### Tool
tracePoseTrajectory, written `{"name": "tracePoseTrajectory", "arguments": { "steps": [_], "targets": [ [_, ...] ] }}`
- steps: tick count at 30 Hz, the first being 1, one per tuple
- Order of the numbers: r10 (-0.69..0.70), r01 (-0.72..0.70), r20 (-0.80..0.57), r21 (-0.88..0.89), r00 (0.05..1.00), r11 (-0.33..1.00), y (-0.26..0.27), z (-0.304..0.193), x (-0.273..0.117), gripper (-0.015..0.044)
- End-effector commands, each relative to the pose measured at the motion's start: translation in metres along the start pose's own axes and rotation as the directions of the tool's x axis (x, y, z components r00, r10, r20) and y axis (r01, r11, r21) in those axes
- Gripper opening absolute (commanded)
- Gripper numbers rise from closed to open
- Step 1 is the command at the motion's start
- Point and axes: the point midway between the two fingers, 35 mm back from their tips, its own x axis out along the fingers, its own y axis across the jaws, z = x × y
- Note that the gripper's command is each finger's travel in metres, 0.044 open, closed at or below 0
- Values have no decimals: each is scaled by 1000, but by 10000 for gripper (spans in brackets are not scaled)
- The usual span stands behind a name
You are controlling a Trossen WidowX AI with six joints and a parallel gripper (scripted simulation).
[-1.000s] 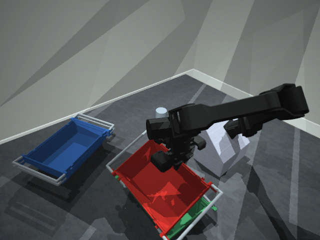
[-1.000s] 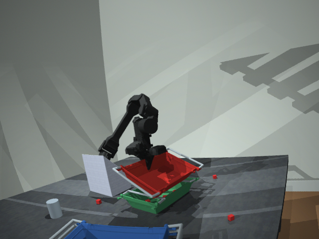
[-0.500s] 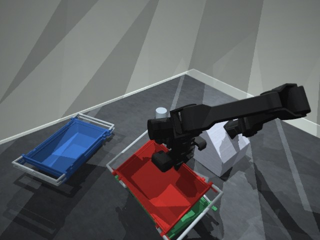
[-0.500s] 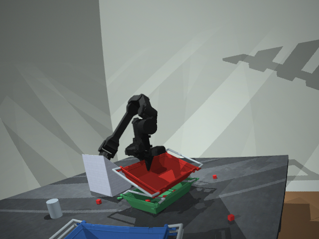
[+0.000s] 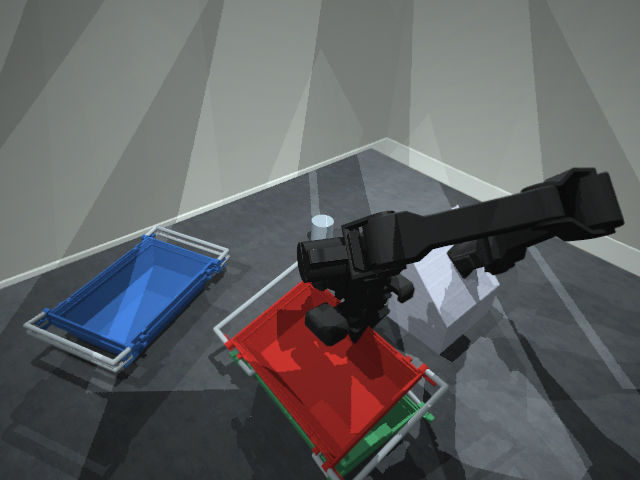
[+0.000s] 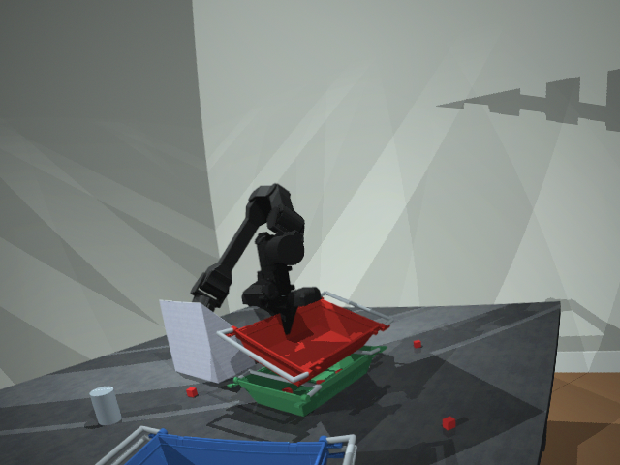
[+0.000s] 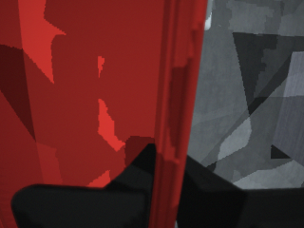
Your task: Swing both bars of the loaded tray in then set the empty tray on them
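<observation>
1. While the black gripper (image 5: 355, 338) (image 6: 287, 332) (image 7: 160, 150) pinches one long rim of the empty red plastic tray (image 5: 315, 382) (image 6: 310, 350) (image 7: 128, 71), that tray hangs above the loaded green plastic tray (image 5: 390, 431) (image 6: 330, 390), its side away from the fingers drooping.

2. That one-sided grip is what worries me: weight beyond the fingers could twist the rim, deepen the droop and send the low edge inside the green tray first.

3. Lowered as it leans, it might catch a pale supporting bar (image 6: 264, 373) and push it outward. I can make out pale bars at both ends of the green tray, but cannot tell whether each is fully seated or whether the red tray touches one.

4. Letting go before both bars carry the weight could let it slide or drop onto the load; I'd want it levelled and centred first.

5. Small red blocks (image 6: 287, 390) show in the green tray, partly hidden by what hangs over them. I see no blocks in the red tray.

6. A blue plastic tray (image 5: 149, 304) (image 6: 225, 452) stands well apart, with no load visible inside. Three loose red cubes (image 6: 191, 392) (image 6: 418, 343) (image 6: 449, 423) lie on the table outside the containers.
</observation>
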Motion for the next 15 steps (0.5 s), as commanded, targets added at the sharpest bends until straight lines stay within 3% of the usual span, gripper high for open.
{"name": "tracePoseTrajectory", "arguments": {
  "steps": [1, 15],
  "targets": [
    [-15, 15, -3, 5, 1000, 1000, -4, -1, 4, 0],
    [-15, 15, -3, 5, 1000, 1000, -9, -1, 12, 0]
  ]
}}
